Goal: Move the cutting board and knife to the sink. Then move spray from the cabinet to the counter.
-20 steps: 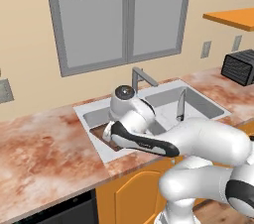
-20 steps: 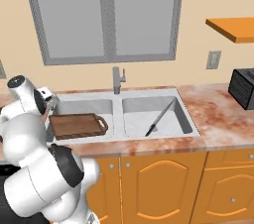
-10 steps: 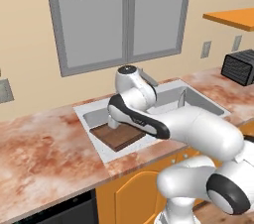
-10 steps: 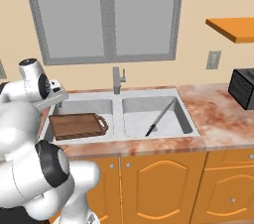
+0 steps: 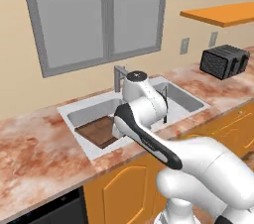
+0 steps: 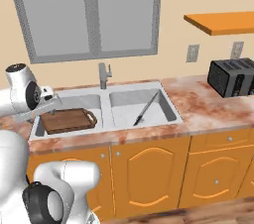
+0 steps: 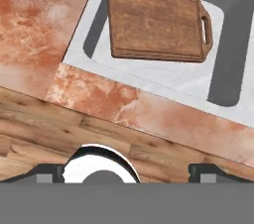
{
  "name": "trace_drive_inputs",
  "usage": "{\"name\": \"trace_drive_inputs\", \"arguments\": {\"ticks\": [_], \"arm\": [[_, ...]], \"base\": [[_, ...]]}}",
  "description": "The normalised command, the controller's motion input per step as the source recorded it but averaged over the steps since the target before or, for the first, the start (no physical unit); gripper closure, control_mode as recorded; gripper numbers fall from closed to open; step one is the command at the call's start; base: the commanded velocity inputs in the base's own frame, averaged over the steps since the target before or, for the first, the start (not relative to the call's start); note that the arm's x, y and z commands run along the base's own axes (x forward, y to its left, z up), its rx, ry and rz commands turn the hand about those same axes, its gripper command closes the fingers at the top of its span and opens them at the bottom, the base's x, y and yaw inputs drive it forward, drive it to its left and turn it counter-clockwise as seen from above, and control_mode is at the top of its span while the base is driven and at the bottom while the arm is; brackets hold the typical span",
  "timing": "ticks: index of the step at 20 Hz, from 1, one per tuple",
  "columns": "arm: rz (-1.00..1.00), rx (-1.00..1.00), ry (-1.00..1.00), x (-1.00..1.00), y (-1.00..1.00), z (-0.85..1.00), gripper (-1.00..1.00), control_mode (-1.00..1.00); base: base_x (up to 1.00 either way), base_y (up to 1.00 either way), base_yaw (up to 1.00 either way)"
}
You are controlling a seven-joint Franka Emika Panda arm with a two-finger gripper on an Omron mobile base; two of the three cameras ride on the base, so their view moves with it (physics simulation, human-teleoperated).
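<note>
both fingers of the gripper [image 7: 127, 171] are standing wide apart (holding nothing), while the cutting board [image 7: 156, 20] is lying in the sink [image 7: 223, 77] at upper centre, handle pointing right.

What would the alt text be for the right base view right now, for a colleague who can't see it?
A brown cutting board lies in the left basin of a double sink, and a knife leans in the right basin. The sink sits in a marbled counter under a window, with a black toaster at right.
</note>
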Motion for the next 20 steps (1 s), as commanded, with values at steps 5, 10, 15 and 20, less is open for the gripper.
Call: {"name": "trace_drive_inputs", "arguments": {"ticks": [5, 10, 15, 20], "arm": [[0.00, 0.00, 0.00, 0.00, 0.00, 0.00, -1.00, 1.00], [0.00, 0.00, 0.00, 0.00, 0.00, 0.00, -1.00, 1.00], [0.00, 0.00, 0.00, 0.00, 0.00, 0.00, -1.00, 1.00], [0.00, 0.00, 0.00, 0.00, 0.00, 0.00, -1.00, 1.00]], "base": [[-0.48, -0.04, -0.82], [0.00, 0.00, -1.00], [0.00, 0.00, -1.00], [0.00, 0.00, -1.00]]}}
